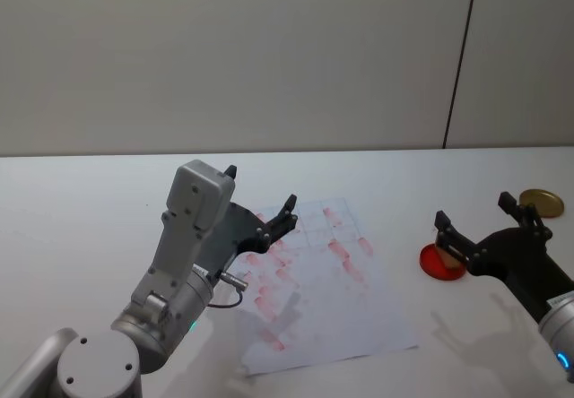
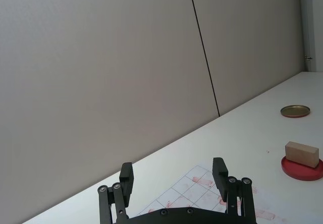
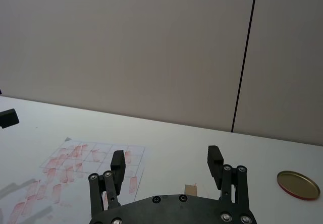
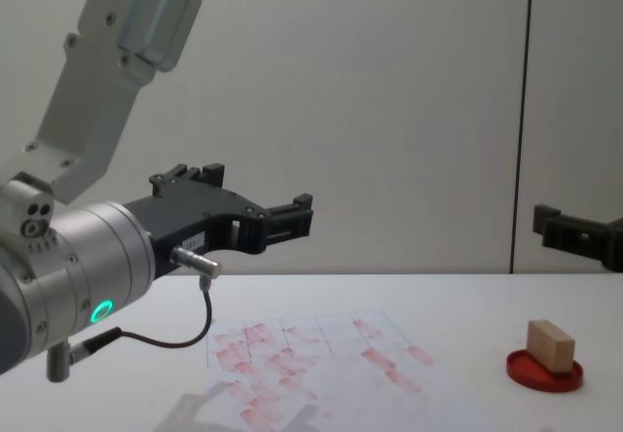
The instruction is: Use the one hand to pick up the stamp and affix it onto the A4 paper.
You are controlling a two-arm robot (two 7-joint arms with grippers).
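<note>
Stamp [image 4: 550,344] count: one, standing on the ink pad [image 4: 545,372] in the right-hand part of the worktop [image 1: 81,237]. Worktop: one, white and matte, meeting a pale wall [image 1: 269,57] along its far edge. A4 paper [image 1: 359,308]: one sheet, lying flat near the middle of the worktop and turned so that its edges run oblique to the far edge. It carries a faint grid toward its far end and many reddish-pink rectangular marks, most of them along its left side. Grippers: two, both black and two-fingered. Left gripper [image 1: 259,189] hangs raised over the far left corner of the sheet, fingers spread apart with nothing between them; a thin cable [image 4: 185,340] loops below its wrist. Right gripper [image 1: 473,210] hangs above the ink pad; the chest view shows it higher than the stamp and clear of it, fingers spread wide and gripping nothing. Ink pad: one, flat, round and red, lying to the right of the sheet and apart from it. Lid [image 1: 542,203]: one, round and brass-coloured, flat on the worktop beyond the pad, nearer the far edge. Stamp appearance: a light tan rectangular wooden block with plain faces, long side level, its base resting on the pad so that a red rim shows around it.
</note>
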